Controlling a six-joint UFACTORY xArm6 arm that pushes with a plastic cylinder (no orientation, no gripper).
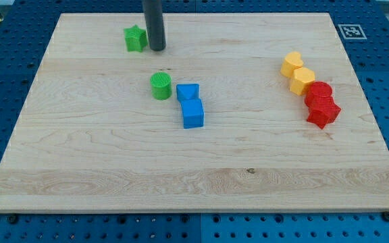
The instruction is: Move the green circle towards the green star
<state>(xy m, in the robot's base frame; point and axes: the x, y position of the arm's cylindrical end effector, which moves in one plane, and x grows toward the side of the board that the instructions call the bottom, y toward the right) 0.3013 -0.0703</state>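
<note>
Green circle (161, 86) sits below my tip (157, 49), toward the view's bottom and apart from it, with the green star (135, 38) just left of the tip at the view's top. The count: two green blocks, two blue ones, a blue triangle (188, 92) touching a blue cube (193, 113), two yellow, two red on the right. The rod stands upright on the wooden bench (113, 175). The end effector grasps nothing; it's a bare rod.
</note>
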